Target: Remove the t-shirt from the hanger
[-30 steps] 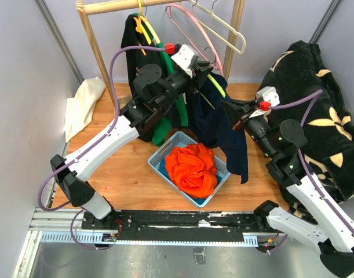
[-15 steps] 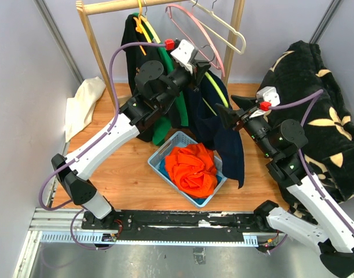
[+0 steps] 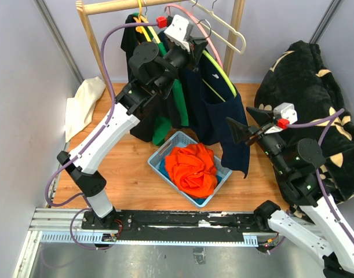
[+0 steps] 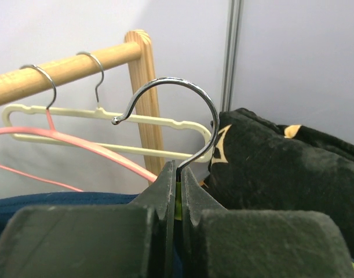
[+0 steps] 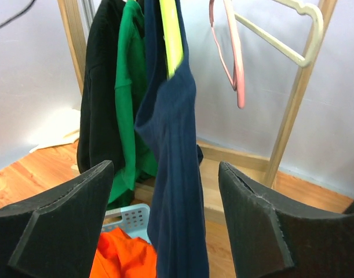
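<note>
A navy t-shirt (image 3: pixel 214 116) hangs off a yellow-green hanger (image 3: pixel 217 72) just in front of the rack. My left gripper (image 3: pixel 195 46) is shut on the hanger's neck, right below its metal hook (image 4: pixel 182 87); a strip of the green hanger (image 4: pixel 178 202) shows between the pads. The right gripper (image 3: pixel 241 120) stands open beside the shirt's lower right edge, apart from the cloth. In the right wrist view the navy t-shirt (image 5: pixel 177 174) drapes down from the hanger (image 5: pixel 171 35) ahead of that open right gripper (image 5: pixel 165 166), touching neither finger.
A light blue basket (image 3: pixel 165 152) holding an orange garment (image 3: pixel 191 168) sits below the shirt. Green (image 3: pixel 177 98) and black (image 3: pixel 130 40) garments hang on the wooden rail (image 3: pixel 107 7), beside empty pink (image 3: pixel 194 26) and cream (image 3: pixel 229 29) hangers. A black floral blanket (image 3: pixel 316 87) lies right, a cream cloth (image 3: pixel 84 104) left.
My left arm has lifted the hanger up and back toward the rail. The right gripper has opened, let go of the shirt's edge and drawn back to the right.
</note>
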Tool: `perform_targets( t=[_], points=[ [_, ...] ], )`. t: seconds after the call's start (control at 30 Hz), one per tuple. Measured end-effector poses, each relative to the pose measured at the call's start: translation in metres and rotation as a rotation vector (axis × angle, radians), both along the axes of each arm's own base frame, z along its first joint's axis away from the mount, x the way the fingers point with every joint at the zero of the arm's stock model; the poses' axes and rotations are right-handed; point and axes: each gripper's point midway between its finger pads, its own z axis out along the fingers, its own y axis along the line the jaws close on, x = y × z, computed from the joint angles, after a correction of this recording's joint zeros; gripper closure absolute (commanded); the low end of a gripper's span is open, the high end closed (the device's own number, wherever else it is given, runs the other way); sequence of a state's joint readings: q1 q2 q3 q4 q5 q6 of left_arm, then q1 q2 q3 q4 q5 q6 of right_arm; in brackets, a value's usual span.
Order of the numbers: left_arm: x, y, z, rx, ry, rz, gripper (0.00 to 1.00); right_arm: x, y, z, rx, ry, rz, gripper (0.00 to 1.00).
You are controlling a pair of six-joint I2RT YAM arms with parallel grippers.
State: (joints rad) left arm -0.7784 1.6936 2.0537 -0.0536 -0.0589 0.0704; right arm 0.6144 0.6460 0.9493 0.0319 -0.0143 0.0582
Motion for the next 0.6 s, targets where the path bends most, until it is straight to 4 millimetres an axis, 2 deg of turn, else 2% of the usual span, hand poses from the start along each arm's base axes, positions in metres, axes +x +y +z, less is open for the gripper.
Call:
perform_targets(
  t=[0.2, 0.3, 0.4, 0.47, 0.6],
  points=[
    [0.005, 0.007, 0.016, -0.007, -0.007, 0.019, 0.99, -0.009, -0.014, -0.018, 0.000, 0.041, -0.033, 0.29],
    [0.006, 0.010, 0.019, -0.008, -0.006, 0.028, 1.00, -0.011, -0.017, -0.034, -0.018, 0.078, -0.042, 0.33],
    [0.007, 0.014, 0.021, -0.005, -0.002, 0.036, 0.99, -0.011, -0.019, -0.048, -0.033, 0.110, -0.053, 0.42],
    [0.007, 0.015, 0.021, -0.004, 0.001, 0.041, 0.99, -0.010, -0.021, -0.057, -0.044, 0.133, -0.063, 0.56],
    [0.009, 0.017, 0.019, 0.001, 0.007, 0.046, 1.00, -0.009, -0.024, -0.071, -0.051, 0.170, -0.086, 0.93]
  ],
)
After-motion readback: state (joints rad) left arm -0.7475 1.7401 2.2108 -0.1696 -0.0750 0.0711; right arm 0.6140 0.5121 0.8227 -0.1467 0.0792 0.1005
